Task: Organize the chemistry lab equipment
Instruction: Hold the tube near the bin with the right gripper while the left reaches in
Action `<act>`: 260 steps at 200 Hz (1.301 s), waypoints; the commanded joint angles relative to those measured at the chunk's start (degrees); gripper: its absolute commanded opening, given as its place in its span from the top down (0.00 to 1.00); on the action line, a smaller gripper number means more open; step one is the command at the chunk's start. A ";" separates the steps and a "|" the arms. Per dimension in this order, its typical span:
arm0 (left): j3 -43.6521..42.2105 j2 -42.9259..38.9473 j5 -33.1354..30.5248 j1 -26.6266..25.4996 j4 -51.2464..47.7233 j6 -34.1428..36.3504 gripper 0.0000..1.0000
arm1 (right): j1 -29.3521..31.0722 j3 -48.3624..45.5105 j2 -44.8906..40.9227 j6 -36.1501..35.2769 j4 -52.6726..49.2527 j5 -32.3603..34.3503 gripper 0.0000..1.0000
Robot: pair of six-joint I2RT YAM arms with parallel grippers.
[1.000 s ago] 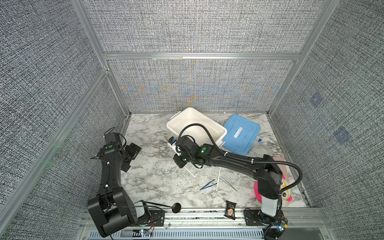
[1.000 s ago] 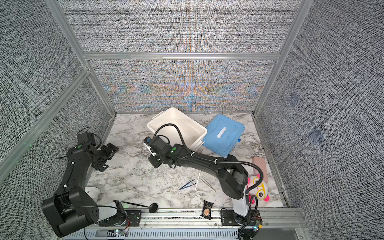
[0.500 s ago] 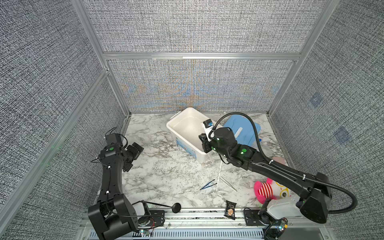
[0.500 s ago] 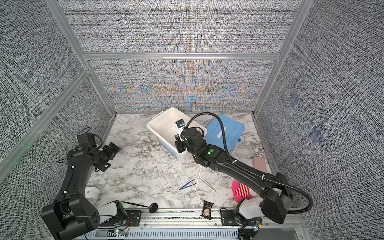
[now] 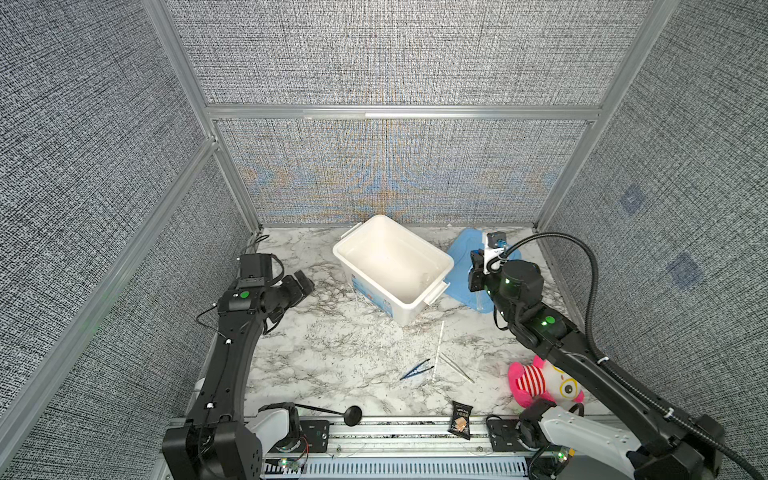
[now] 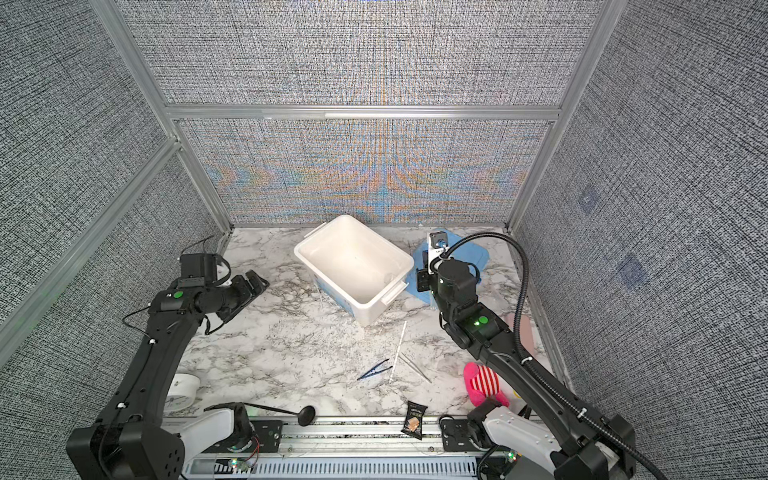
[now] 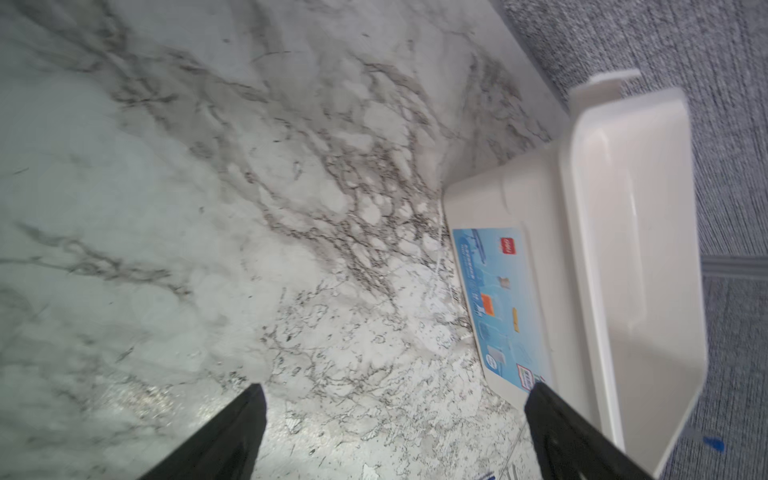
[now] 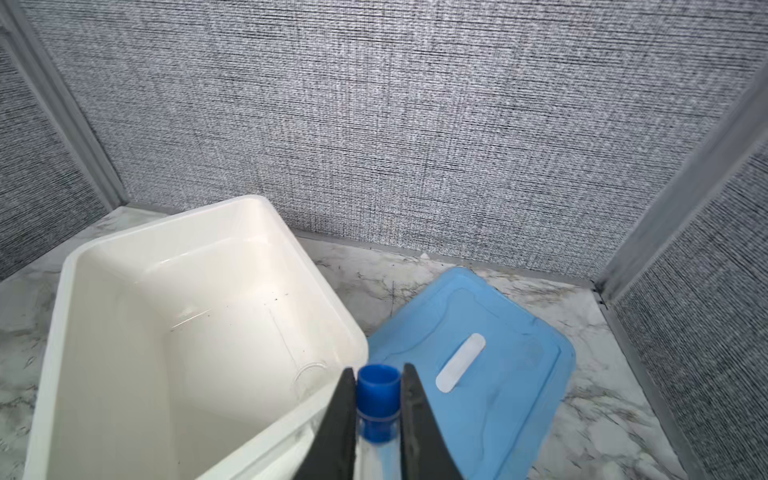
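Since a sec ago my right gripper (image 8: 379,370) has swung clear across. It was reaching L of the white bin (image 5: 409,313); now it hangs just off the bin's R corner, above the blue lid (image 8: 519,374). It's clamped on a clear blue-capped tube (image 8: 378,388), cap showing betw the jaws. So pickup's done, I reckon. The drop isn't, as the tube sits outside the rim.

A second clear tube (image 8: 305,368) seems to lie inside the bin already. My left gripper (image 7: 397,386) is spread wide over the marble table (image 5: 332,353) next to the bin, holding nothing. Blue tweezers (image 5: 415,370), silver tweezers (image 5: 457,368) and white stick (image 5: 438,351) lie nr the front, untouched.

Writing: the bin's blue sticker (image 7: 498,299) has a red logo, maybe "deli"; the rest is too small. Snack packet (image 5: 460,420) text is unreadable.
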 commanded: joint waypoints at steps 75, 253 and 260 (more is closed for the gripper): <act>-0.54 4.95 10.17 -31.84 31.81 0.25 0.09 | -0.97 7.64 6.89 21.95 -14.34 -16.47 0.84; 5.65 24.97 14.46 -46.64 47.41 -7.88 0.11 | -1.08 2.76 8.22 39.48 -1.32 -25.83 0.85; 5.42 25.13 14.50 -46.64 47.93 -8.22 0.11 | -1.02 2.87 8.44 39.73 -1.10 -25.89 0.85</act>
